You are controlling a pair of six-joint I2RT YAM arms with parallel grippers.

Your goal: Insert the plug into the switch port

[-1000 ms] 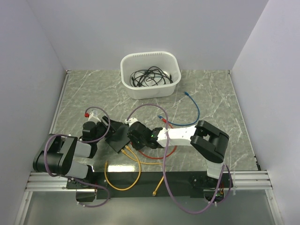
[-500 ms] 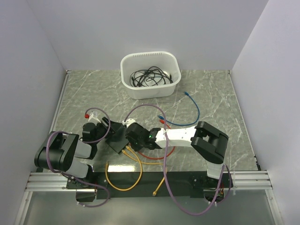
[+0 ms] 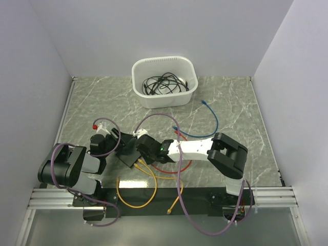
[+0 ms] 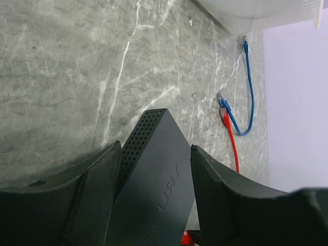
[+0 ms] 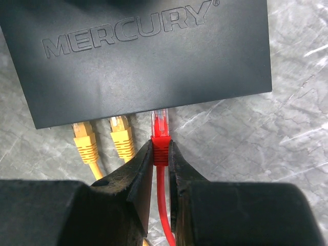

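Note:
The switch is a flat black box marked MERCURY (image 5: 138,56), lying at the near left of the table (image 3: 127,154). Its ports face the near edge and are hidden under its top face. Two yellow plugs (image 5: 84,139) sit in that edge. My right gripper (image 5: 161,151) is shut on the red plug (image 5: 161,128), whose clear tip meets the switch's edge just right of the yellow plugs. My left gripper (image 4: 156,154) is part open around the switch (image 4: 154,189), one finger on each side. In the top view the left gripper (image 3: 115,144) and the right gripper (image 3: 142,152) flank the switch.
A white tub (image 3: 164,60) of black cables stands at the back centre. A blue cable (image 3: 214,120) curves at the right; it also shows in the left wrist view (image 4: 249,92). Yellow cable loops (image 3: 136,204) lie at the near edge. The red cable (image 3: 171,169) trails under the right arm.
My right gripper has hardly moved and holds the red plug at the switch's edge. The yellow loop at the near edge has shifted slightly. The left gripper has held still.

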